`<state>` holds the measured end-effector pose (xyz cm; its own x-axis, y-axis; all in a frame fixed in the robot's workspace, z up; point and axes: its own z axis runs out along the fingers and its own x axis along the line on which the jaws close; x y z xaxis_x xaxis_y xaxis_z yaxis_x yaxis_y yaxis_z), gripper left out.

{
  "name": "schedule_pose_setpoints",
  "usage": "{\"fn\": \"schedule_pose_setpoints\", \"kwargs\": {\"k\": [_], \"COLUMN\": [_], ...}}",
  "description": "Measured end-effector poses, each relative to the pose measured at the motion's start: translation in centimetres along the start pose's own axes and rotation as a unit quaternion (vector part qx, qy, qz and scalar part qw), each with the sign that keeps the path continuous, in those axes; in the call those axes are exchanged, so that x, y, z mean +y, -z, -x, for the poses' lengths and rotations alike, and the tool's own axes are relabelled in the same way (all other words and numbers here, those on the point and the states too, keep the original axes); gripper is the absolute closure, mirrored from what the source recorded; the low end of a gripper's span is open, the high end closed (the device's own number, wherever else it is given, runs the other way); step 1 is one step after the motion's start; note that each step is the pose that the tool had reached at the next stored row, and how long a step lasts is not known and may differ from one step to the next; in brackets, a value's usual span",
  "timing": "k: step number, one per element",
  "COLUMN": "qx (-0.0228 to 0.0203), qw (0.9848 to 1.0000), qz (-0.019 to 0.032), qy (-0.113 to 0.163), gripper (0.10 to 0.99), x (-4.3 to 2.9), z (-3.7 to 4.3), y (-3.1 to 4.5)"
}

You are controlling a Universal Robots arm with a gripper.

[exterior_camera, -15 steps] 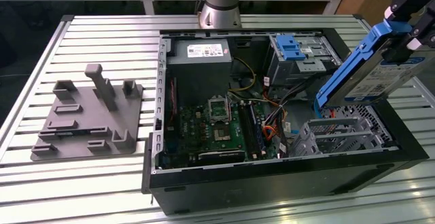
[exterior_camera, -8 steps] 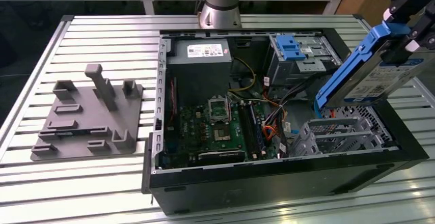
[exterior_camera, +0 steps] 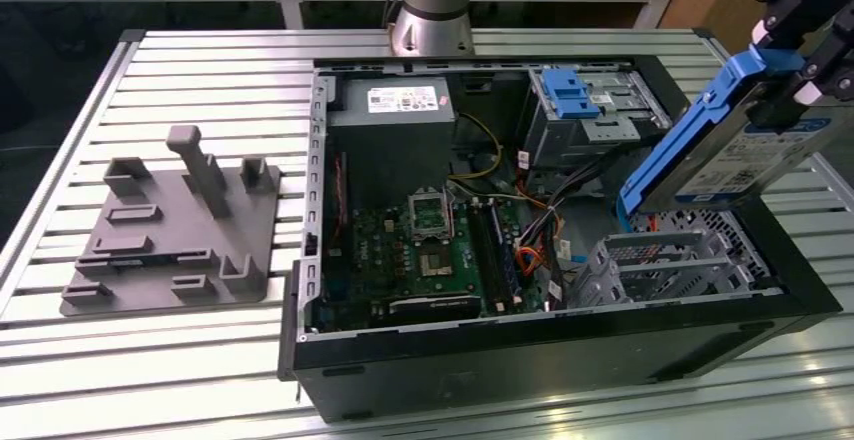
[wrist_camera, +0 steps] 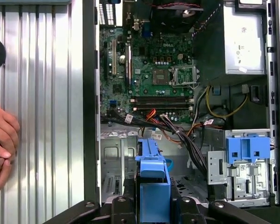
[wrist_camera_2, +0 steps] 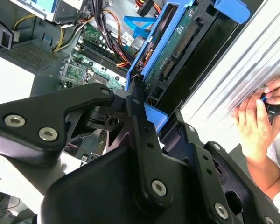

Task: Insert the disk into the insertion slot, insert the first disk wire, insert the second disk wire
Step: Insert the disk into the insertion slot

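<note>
Above perforated metal insertion slot, blue-framed disk

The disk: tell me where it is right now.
The disk hangs tilted in the gripper at the exterior view's right, above the open computer case and over the low perforated insertion slot, not yet inside it.

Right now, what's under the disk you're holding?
The insertion slot, a perforated cage, sits below the disk clamped in the jaws. The disk covers part of its far side.
</note>
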<state>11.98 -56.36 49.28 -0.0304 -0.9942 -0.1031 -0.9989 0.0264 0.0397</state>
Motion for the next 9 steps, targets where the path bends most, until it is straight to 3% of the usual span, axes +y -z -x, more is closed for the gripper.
{"fn": "schedule_pose_setpoints", "kwargs": {"k": [9], "qx": [0.0002], "qw": [1.0000], "qz": [0.0004], "qy": [0.004], "gripper": [0.722], "x": [-0.17], "z": [-0.03], "y": [-0.28]}}
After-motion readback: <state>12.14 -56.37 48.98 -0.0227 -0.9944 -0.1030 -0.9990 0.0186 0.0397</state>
